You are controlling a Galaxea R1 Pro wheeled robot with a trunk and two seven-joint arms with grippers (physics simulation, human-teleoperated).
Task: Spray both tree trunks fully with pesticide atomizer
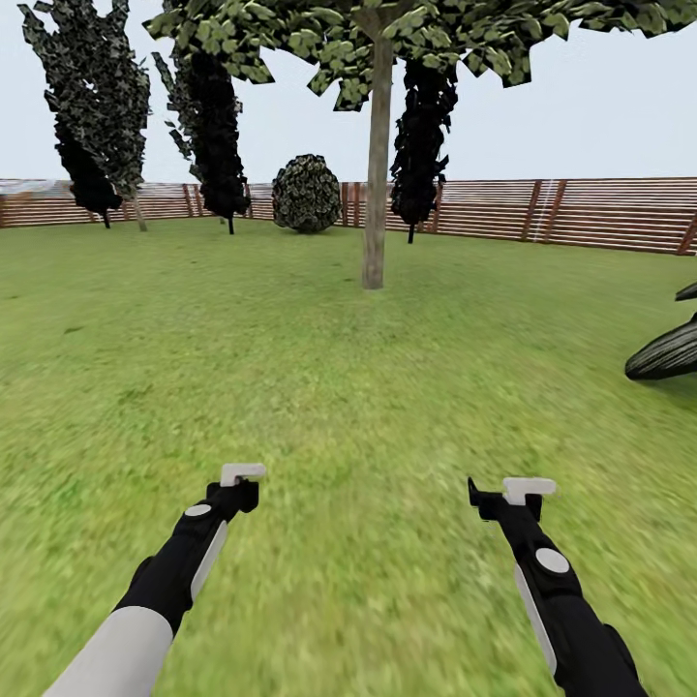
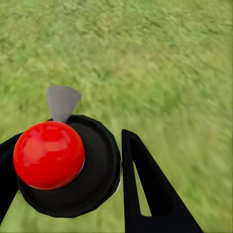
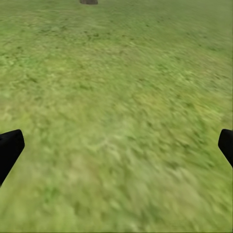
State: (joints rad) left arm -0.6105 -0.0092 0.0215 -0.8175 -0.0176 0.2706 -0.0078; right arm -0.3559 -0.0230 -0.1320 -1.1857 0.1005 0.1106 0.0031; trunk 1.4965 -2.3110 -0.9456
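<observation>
I have both arms stretched forward low over the lawn [image 1: 348, 387], forearms angled slightly inward. Left gripper [image 1: 242, 474] pinches the pesticide atomizer [image 2: 68, 165]: in the left wrist view its black body with a red ball top sits between the dark fingers [image 2: 145, 184], grey nozzle pointing out over grass. Right gripper [image 1: 528, 487] is spread wide, fingertips [image 3: 9, 150] at opposite frame edges, nothing between them. Tree trunk [image 1: 377, 165] stands ahead, well apart, before the wooden fence [image 1: 581, 213].
</observation>
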